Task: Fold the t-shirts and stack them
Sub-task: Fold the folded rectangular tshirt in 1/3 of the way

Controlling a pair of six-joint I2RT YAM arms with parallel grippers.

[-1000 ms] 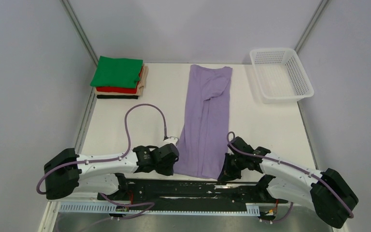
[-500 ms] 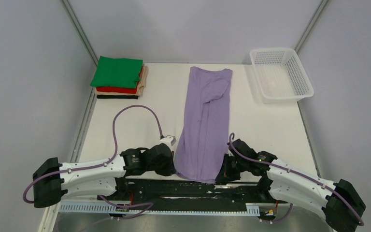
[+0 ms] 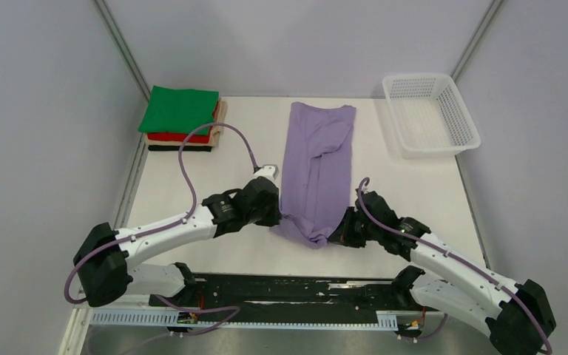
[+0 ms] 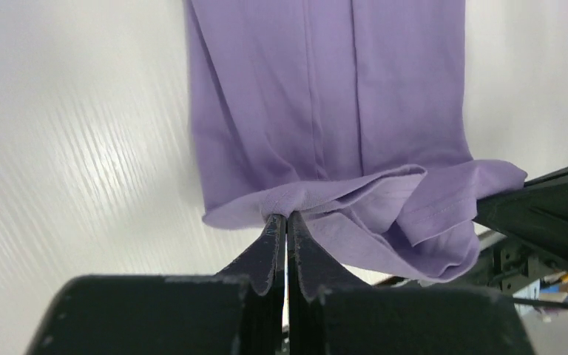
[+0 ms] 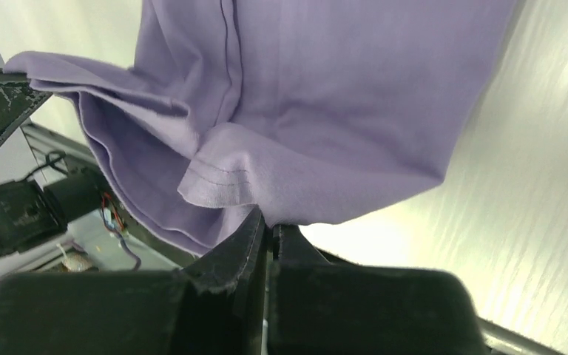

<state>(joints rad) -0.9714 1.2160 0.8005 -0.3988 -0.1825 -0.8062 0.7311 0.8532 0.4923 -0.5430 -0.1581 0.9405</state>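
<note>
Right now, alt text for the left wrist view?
The left hand is pinched shut on the near hem of the lavender t-shirt, which bunches there; the rest lies flat on the white table.

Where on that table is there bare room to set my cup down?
Bare table lies between the folded stack and the lavender t-shirt, and between that shirt and the white basket. It is crowded where the left gripper and right gripper pinch the shirt's near hem.

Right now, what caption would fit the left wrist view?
Left end effector pinching the purple shirt's hem over a white table.
</note>
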